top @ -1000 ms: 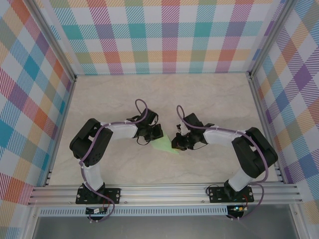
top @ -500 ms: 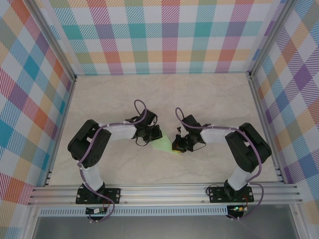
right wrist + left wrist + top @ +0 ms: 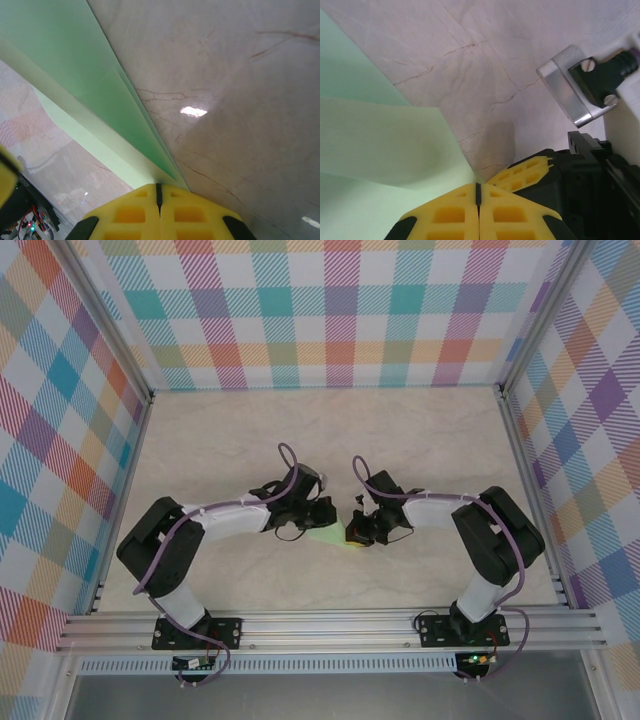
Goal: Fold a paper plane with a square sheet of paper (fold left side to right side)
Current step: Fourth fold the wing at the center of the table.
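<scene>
I see the marble-look table [image 3: 250,440] inside the plaid walls [image 3: 330,310], with both arms bent inward so their wrists almost meet at its middle. The left arm [image 3: 215,522] reaches in from the left and the right arm [image 3: 450,510] from the right. Between them lies the paper [image 3: 325,534], a pale green piece already folded into layers, near the table's centre and a little toward the arm bases. On my left wrist view the left gripper [image 3: 477,192] has its yellow jaws pressed together with nothing between them. The right gripper [image 3: 158,190] is likewise fully closed, pinching the point where the folded layers converge, just beside the left one.
</scene>
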Available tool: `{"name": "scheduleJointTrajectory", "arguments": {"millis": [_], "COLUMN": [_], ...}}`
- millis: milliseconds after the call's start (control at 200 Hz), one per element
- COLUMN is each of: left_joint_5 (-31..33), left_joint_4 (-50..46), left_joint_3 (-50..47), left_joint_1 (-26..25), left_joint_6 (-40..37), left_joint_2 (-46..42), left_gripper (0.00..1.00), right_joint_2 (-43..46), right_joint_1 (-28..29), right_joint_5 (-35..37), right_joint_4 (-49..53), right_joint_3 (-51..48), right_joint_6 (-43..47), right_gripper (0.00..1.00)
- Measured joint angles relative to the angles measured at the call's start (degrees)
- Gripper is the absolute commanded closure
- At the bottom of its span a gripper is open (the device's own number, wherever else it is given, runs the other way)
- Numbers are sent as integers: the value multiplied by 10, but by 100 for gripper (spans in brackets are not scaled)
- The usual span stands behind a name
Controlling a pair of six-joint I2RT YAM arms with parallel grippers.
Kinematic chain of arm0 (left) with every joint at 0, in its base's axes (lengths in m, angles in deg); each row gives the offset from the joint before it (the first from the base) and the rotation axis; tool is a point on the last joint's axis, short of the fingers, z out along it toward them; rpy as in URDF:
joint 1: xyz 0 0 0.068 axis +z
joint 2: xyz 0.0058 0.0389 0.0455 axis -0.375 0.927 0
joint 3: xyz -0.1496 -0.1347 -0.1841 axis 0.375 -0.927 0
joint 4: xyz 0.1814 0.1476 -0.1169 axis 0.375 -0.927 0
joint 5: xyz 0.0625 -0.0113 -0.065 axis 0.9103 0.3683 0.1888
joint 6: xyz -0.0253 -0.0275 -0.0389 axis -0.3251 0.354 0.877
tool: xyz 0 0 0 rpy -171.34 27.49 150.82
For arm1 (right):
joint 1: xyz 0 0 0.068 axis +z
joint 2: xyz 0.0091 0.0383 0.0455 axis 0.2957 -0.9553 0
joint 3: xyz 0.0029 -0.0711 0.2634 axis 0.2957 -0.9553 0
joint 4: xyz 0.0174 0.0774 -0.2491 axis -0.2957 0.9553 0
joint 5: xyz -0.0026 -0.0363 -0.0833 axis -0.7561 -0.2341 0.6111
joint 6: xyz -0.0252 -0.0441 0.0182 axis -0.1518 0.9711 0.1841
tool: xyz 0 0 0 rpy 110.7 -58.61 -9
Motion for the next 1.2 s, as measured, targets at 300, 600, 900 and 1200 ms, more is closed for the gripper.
{"name": "scheduleJointTrajectory", "arguments": {"millis": [300,600,900,1200], "left_joint_5": [-25,-31,-31,-21], "left_joint_4": [49,84,169,192], "left_joint_3": [0,-13,-75,-88], "left_joint_1": [-1,-1,-1,5], "left_joint_6": [2,7,17,10], "left_joint_2": [56,61,61,59], "left_gripper": [100,100,100,100], "right_joint_2": [0,0,0,0], "right_joint_1": [0,0,-3,-2], "right_joint_5": [0,1,2,9], "right_joint_4": [0,1,3,15], "right_joint_3": [0,0,1,5], "right_joint_6": [1,7,14,16], "right_gripper": [100,100,100,100]}}
